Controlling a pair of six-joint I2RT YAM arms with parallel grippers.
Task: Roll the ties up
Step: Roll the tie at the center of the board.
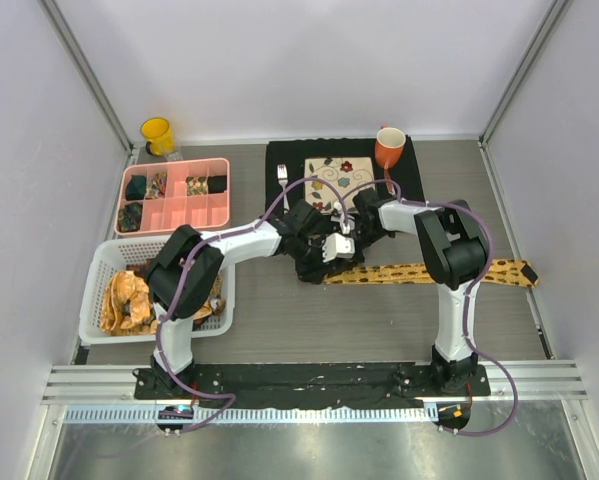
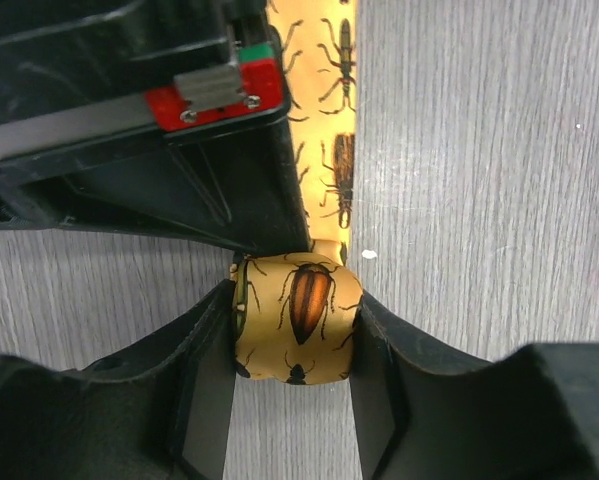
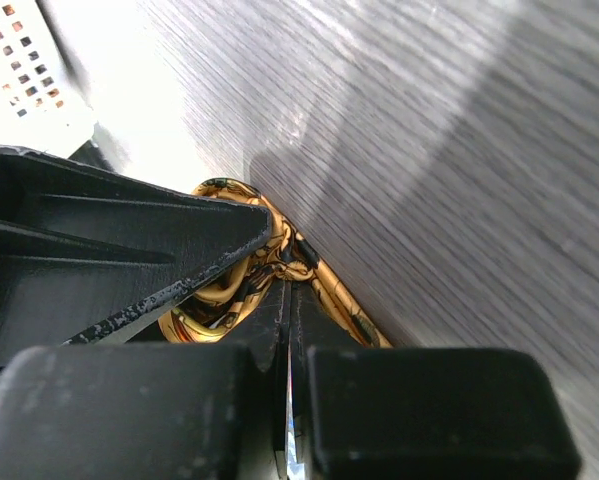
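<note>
black fingers (image 2: 204,400) of the left gripper (image 2: 294,335) fill the bottom of its wrist view. they squeeze a small fat roll (image 2: 299,305) from both sides. the roll is one end of a yellow tie (image 1: 419,272) with dark bugs on it. the rest of the tie lies flat on the tabletop (image 1: 309,320). it runs off to the right past the right arm, and its far end is out near the right wall.

the right gripper (image 3: 287,292) is pressed together, and its tip sits right at the side of the roll. i cannot tell if any cloth is caught between its fingers.

more yellow ties (image 1: 129,298) lie in a heap in the white basket (image 1: 94,262) on the left. behind it is a pink tray (image 1: 176,163) with small boxes, and some have dark bundles inside.

i think the rolling of this tie is near its start. the roll is small and most of the tie is flat. next, the roll needs to be turned over along the flat part, toward the right, so it eats up more cloth. the grip must be snug or the roll may spring loose. it should also go straight so the edges line up.
</note>
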